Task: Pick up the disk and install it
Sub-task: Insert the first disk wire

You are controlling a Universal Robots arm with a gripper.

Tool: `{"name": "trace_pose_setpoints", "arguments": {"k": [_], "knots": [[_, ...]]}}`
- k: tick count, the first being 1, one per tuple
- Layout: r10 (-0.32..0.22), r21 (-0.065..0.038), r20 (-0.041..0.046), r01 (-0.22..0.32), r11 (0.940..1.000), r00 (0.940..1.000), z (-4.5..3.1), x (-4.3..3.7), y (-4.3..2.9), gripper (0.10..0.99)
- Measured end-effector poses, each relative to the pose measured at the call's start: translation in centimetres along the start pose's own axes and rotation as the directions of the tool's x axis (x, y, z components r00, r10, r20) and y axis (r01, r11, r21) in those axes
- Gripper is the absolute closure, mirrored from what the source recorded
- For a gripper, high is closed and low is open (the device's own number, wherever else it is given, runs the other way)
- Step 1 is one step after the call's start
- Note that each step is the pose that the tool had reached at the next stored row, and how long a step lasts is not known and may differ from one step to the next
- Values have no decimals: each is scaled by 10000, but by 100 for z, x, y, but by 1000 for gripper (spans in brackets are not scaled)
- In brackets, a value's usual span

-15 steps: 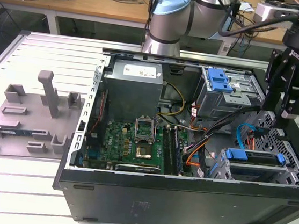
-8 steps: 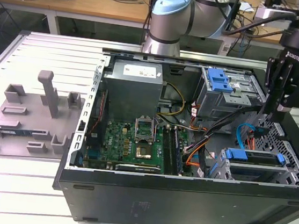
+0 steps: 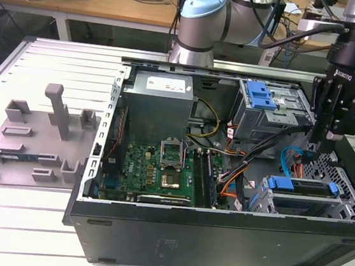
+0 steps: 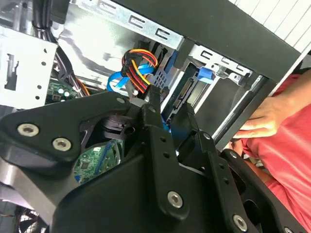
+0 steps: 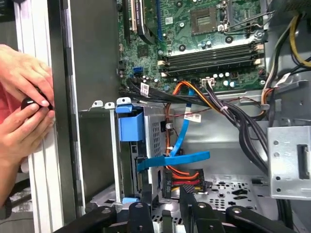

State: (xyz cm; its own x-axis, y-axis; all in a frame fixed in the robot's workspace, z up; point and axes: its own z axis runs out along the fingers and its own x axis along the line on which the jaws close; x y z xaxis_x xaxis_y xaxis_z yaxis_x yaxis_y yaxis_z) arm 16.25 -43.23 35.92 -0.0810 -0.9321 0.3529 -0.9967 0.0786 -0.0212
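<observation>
The disk (image 3: 302, 186), silver with a bright blue bracket, lies in the drive cage at the case's front corner on the exterior view's right. In the first wrist view its blue bracket (image 5: 131, 127) shows at the cage mouth. In the second wrist view its connector end (image 4: 187, 93) faces the cables. My gripper (image 3: 323, 144) hangs just above and behind the disk, inside the case. Its black fingers (image 5: 138, 214) stand apart, so it is half open. In the second wrist view the gripper (image 4: 169, 115) points at the disk's connector end.
A blue data cable (image 5: 181, 156) and an orange-red power bundle (image 4: 141, 68) cross beside the cage. The motherboard (image 3: 160, 169), the power supply (image 3: 158, 102) and an upper bay with a blue latch (image 3: 261, 94) fill the case. A person's hands (image 5: 24, 99) hold a small black object beside the case.
</observation>
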Motion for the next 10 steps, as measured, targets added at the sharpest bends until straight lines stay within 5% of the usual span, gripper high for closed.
{"name": "trace_pose_setpoints", "arguments": {"k": [10], "knots": [[449,39,-171,-449,9990,9988,61,-48,18,725]]}}
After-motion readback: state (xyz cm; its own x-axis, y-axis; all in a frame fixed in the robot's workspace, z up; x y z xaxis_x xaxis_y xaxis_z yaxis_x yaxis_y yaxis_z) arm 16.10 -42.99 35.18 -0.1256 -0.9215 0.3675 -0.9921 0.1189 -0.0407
